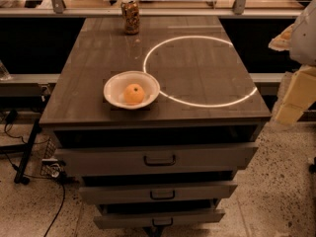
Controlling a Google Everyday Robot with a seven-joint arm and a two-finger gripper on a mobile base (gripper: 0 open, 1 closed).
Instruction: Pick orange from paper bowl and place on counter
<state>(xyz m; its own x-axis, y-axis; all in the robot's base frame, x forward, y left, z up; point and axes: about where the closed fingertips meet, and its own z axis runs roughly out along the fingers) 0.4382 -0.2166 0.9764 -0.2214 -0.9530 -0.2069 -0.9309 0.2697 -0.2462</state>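
The orange (134,93) lies in the middle of the white paper bowl (114,86), stem dimple up. The bowl stands on the front left part of the dark wood-grain counter (197,73), just touching the left side of the bright ring (197,70). My gripper (292,97) hangs at the right edge of the view, off the counter's right side and well apart from the bowl and the orange. It holds nothing that I can see.
A patterned drink can (130,17) stands upright at the counter's back left. Three grey drawers (158,157) stick out partly open below the front edge. Cables and a stand leg (24,152) lie on the floor at the left.
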